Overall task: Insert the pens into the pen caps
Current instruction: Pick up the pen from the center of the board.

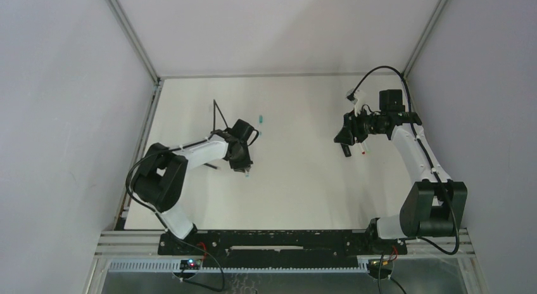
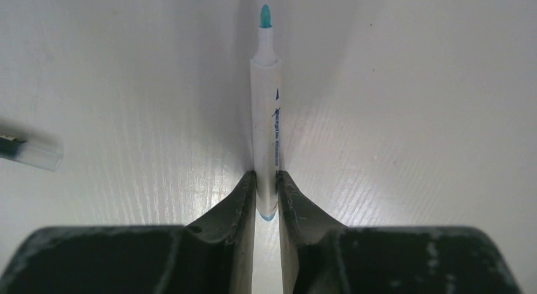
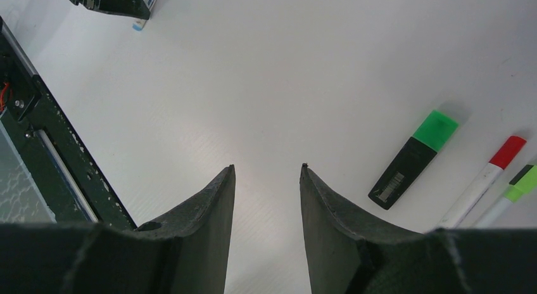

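Left hand (image 2: 266, 180) was clamped on the tail end of the teal pen (image 2: 265, 104), tip pointing away, low over the surface (image 2: 411, 85). Right hand (image 3: 267, 170) hung empty, fingers apart, with a capped marker (image 3: 405, 170) lying near it. Further out sat what looked like the teal cap (image 1: 261, 118), loose. My worry: with that short a grip the pen could swivel or slip back when pushed, and an unheld cap would just skid off.

White pen (image 2: 265, 116), teal tip at 12 o'clock, clamped in my left jaws; green-capped black marker (image 3: 415, 159) lies at 3 o'clock of my right jaws.
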